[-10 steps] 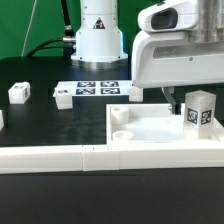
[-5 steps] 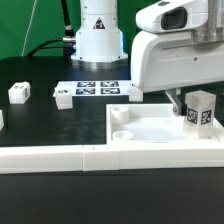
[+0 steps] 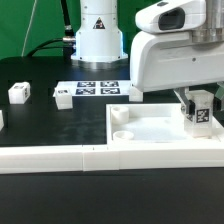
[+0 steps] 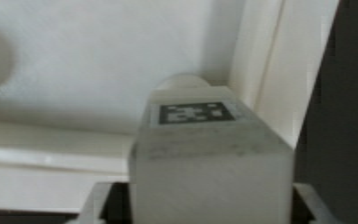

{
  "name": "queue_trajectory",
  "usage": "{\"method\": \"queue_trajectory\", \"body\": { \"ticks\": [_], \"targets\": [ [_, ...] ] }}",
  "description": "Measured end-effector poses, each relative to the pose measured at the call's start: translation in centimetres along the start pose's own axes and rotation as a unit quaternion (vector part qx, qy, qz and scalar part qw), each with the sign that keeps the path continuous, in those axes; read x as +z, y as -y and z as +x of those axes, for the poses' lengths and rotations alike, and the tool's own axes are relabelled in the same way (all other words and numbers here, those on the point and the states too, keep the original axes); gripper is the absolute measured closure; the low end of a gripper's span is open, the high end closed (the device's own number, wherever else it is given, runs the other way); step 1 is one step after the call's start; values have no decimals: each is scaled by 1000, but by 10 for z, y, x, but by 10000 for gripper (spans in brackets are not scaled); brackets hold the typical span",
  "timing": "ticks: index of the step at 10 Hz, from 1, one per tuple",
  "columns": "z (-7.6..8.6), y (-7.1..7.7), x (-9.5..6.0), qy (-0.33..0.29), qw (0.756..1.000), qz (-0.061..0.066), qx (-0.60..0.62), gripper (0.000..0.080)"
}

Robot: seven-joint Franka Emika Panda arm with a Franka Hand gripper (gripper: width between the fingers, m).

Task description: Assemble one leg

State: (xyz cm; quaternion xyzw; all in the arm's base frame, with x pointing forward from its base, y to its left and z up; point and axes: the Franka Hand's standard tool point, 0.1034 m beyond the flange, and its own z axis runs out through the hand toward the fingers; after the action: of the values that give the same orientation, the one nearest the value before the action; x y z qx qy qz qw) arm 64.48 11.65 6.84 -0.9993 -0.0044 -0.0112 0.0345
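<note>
While clamped upright between the gripper (image 3: 198, 108) fingers (image 4: 110, 198), the leg (image 3: 199, 113) showed only a black-and-white square tag, no readable writing. Stood in the white tray panel (image 3: 150, 128) near the bench's front right corner.

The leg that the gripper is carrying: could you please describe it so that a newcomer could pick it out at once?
Start at the large white tray-shaped panel on the exterior view's right. In its near right corner the gripper holds the leg, a small white block with a black-and-white tag. Unlike the similar blocks lying on the black table at the left, it is upright and clamped.
</note>
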Motion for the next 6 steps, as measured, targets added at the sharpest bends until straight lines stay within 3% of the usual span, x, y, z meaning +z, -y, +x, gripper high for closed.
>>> {"method": "queue_trajectory", "body": {
  "ticks": [3,6],
  "targets": [
    [3,-12,1,-7,981,7,195,510],
    [0,-16,1,-2,912,13,410,509]
  ]
}}
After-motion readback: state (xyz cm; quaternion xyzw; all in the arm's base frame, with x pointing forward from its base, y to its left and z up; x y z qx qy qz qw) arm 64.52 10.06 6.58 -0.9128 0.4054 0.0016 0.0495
